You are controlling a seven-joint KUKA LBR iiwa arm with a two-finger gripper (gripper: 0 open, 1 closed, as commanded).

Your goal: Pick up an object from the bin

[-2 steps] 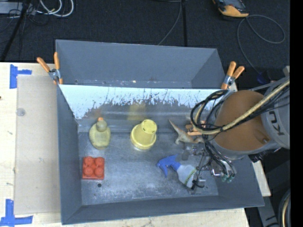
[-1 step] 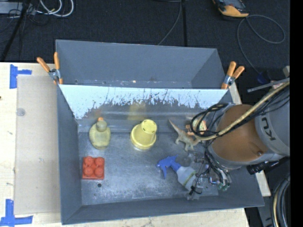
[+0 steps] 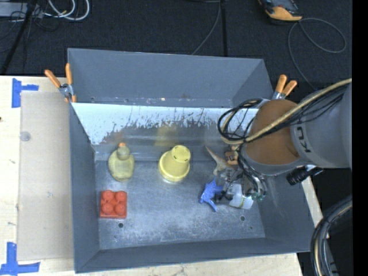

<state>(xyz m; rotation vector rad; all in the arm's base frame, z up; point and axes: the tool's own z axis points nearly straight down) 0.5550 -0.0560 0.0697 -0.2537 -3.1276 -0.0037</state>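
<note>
The grey metal bin (image 3: pixel 167 85) takes up the middle of the scene, its floor scuffed and its far wall sloping up. The arm (image 3: pixel 325 134) reaches in over the right rim, its wrist wrapped in an orange-brown cover (image 3: pixel 276 145) with black cables (image 3: pixel 236 119) looping off it.

5 loose things lie well spread on the floor, plus 1 small piece by the claw:

- A yellow cup (image 3: pixel 174 164) stands mouth down near the middle, towards the far side.
- A pale yellow-green bottle (image 3: pixel 121 163) stands upright to its left, apart from it.
- A red studded block (image 3: pixel 113 204) lies flat at the near left, nearer than the bottle.
- A small blue toy (image 3: pixel 209 194) of jagged shape lies at the near right.
- A thin tan piece (image 3: pixel 221 156) lies just beyond the toy, by the wrist.

The claw (image 3: pixel 234 193) is down at the floor in the near right part of the bin, just to the right of the blue toy; whether it touches the toy cannot be told. Whether the claw is spread or pressed together cannot be told either. A small white piece with a green tip (image 3: pixel 244 202) shows right at its near side.
</note>
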